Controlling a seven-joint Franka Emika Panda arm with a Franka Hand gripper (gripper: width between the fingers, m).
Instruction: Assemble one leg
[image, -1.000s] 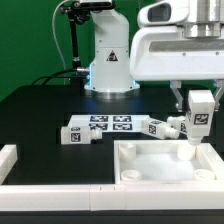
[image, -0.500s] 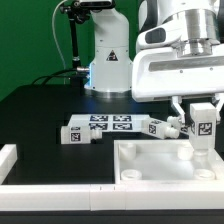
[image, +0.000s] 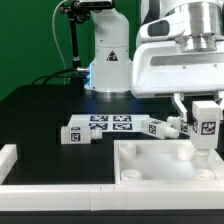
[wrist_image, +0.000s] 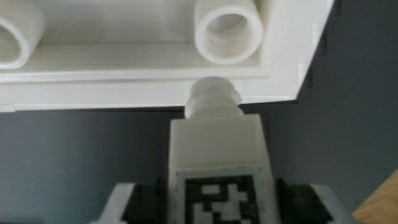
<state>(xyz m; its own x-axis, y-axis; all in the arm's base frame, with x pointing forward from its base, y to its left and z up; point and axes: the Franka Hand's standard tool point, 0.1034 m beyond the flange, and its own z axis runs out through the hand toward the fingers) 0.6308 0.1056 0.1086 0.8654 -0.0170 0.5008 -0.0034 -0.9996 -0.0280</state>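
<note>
Behind the panel (image: 165, 165), a row of spare legs (image: 100, 128) lies flat on the black table (image: 40, 110), parked clear of the work, and the panel itself sits open side up with its corner holes showing. At the panel's far corner on the exterior view's right, the end effector (image: 206, 135) is clenched on the leg (image: 207, 120), holding it upright. The wrist view shows its tip (wrist_image: 214, 95) at the panel's edge, just beside a hole (wrist_image: 231, 30), likely lining up to seat it.
</note>
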